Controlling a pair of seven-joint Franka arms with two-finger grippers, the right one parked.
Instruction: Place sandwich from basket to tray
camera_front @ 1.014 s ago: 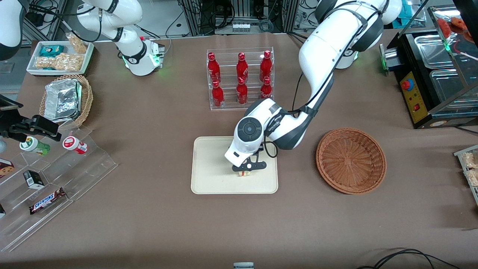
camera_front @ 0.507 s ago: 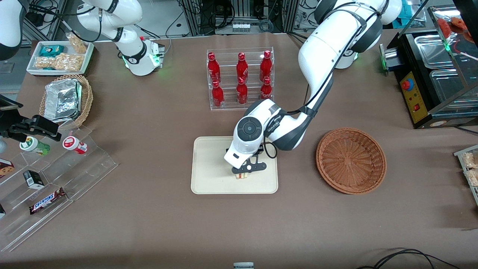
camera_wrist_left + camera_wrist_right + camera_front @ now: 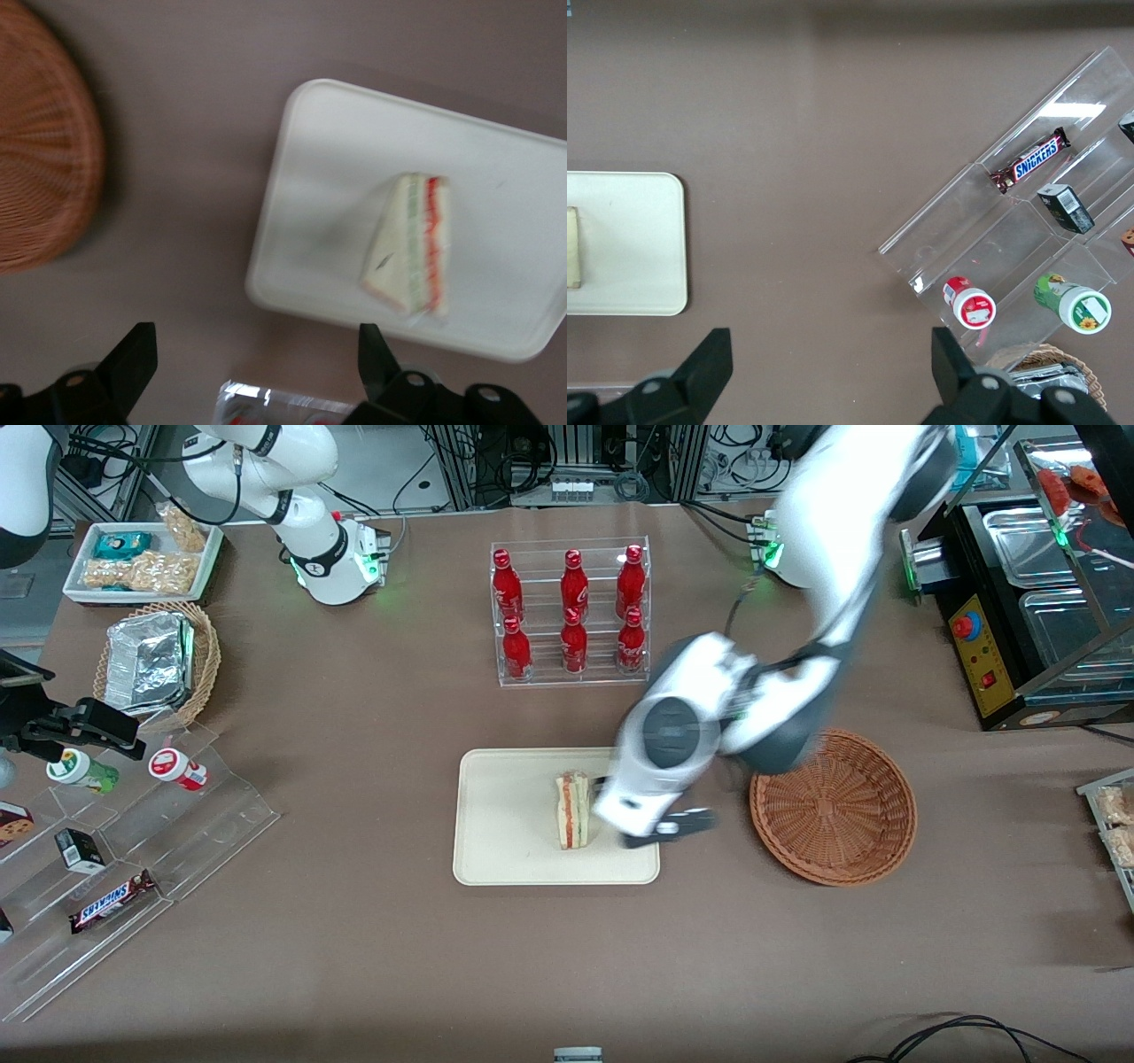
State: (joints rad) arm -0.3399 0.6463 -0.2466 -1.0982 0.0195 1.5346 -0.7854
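Note:
The sandwich point(image 3: 572, 810), a white wedge with orange-red and green layers, stands on its edge on the cream tray point(image 3: 500, 841). It also shows in the left wrist view point(image 3: 412, 243) on the tray point(image 3: 328, 177). My left gripper point(image 3: 669, 831) is open and empty, raised above the tray's edge nearest the reddish-brown basket point(image 3: 833, 806). In the left wrist view the gripper point(image 3: 255, 372) has wide-apart fingers point(image 3: 133, 361) with nothing between them. The basket point(image 3: 35, 150) holds nothing. The tray's edge point(image 3: 647, 257) shows in the right wrist view.
A clear rack of red bottles point(image 3: 571, 611) stands farther from the front camera than the tray. A tan basket with foil containers point(image 3: 155, 660), a white snack tray point(image 3: 142, 558) and a clear stepped stand point(image 3: 133, 841) lie toward the parked arm's end. A black appliance point(image 3: 1019, 602) sits toward the working arm's end.
The gripper has let go of the sandwich, risen and moved toward the basket. The sandwich stays standing on the tray.

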